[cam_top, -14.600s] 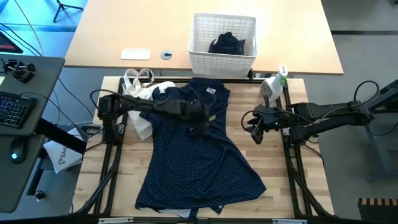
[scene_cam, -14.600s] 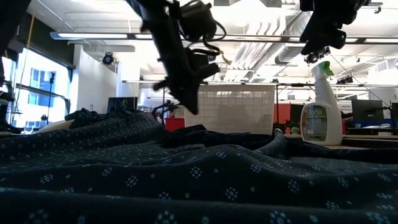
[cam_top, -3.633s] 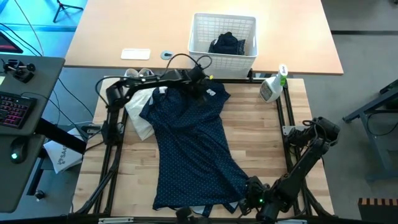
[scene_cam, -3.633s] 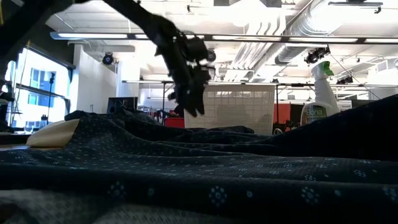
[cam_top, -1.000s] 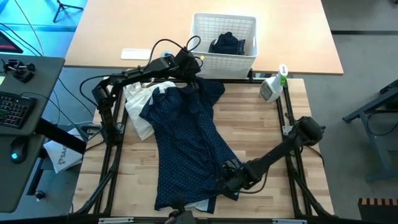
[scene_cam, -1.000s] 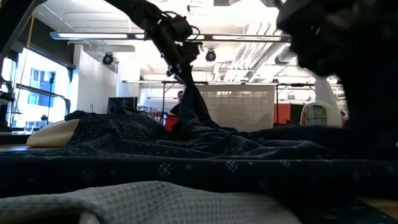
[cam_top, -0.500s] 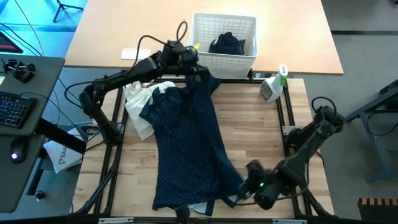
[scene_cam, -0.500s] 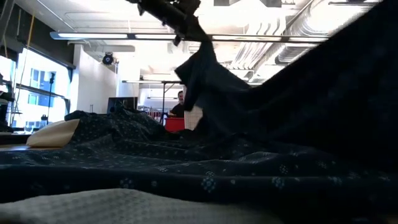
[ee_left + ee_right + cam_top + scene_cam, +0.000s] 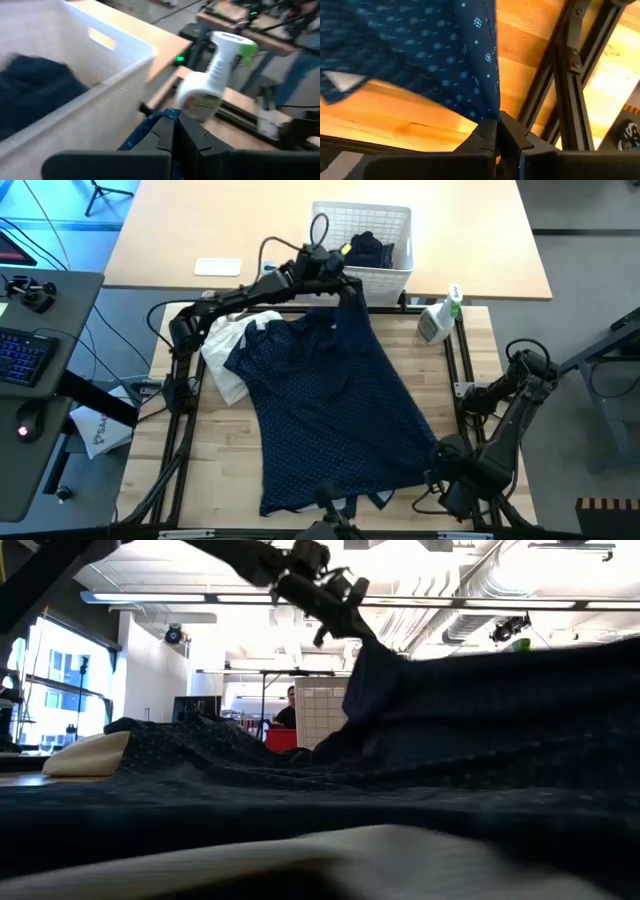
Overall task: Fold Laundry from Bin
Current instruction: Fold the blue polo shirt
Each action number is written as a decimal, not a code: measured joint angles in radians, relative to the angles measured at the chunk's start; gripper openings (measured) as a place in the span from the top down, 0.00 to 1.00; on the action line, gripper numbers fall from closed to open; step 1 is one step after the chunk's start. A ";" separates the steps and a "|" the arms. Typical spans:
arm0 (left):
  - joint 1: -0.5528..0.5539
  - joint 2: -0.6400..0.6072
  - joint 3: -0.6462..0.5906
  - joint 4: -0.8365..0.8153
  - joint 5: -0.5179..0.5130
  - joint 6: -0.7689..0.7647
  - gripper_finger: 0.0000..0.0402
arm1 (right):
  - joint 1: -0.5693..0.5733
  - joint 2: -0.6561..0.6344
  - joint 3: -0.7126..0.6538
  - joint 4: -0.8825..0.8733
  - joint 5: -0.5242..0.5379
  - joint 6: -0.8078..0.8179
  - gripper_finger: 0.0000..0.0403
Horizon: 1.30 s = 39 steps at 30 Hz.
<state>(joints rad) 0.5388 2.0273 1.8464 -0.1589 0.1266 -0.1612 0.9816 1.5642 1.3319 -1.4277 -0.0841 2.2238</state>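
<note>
Across the wooden table [image 9: 200, 450] a navy shirt with tiny white dots [image 9: 335, 405] lies stretched between the two arms. At the far edge, just in front of the white lattice bin [image 9: 390, 275], the left gripper [image 9: 345, 283] has its fingers pinched together on the shirt's upper corner; the left wrist view shows blue fabric caught between the fingers [image 9: 167, 132], with a spray bottle [image 9: 212, 80] beyond. At the near right corner the right gripper [image 9: 440, 455] is clamped tight on the shirt's hem, and the right wrist view shows dotted cloth rising from its closed fingers [image 9: 492, 137] above the wood and a black frame rail [image 9: 570, 75]. Inside the bin sits a dark navy garment [image 9: 368, 248]. A cream-white cloth bag [image 9: 225, 350] lies partly under the shirt's left side.
</note>
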 joint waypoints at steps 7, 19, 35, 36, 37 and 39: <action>0.004 -0.025 0.151 -0.392 -0.059 0.168 1.00 | -0.019 0.000 0.000 0.167 0.123 -0.026 1.00; 0.064 -0.043 0.074 -0.915 -0.277 0.312 1.00 | -0.194 0.108 0.000 0.571 0.355 -0.344 1.00; 0.075 -0.051 -0.197 -1.052 -0.231 0.316 1.00 | -0.254 0.310 0.000 0.916 0.268 -0.410 1.00; 0.075 -0.055 -0.197 -1.070 -0.226 0.316 1.00 | -0.247 0.313 0.000 0.918 0.268 -0.394 1.00; 0.071 -0.059 -0.197 -1.082 -0.219 0.316 1.00 | -0.240 0.316 0.000 0.913 0.267 -0.379 1.00; 0.060 -0.066 -0.197 -1.084 -0.195 0.316 1.00 | -0.225 0.323 0.000 0.889 0.257 -0.341 1.00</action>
<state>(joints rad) 0.5988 1.9612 1.6493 -1.2428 -0.0680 0.1547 0.7563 1.8872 1.3319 -0.5387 0.1728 1.8832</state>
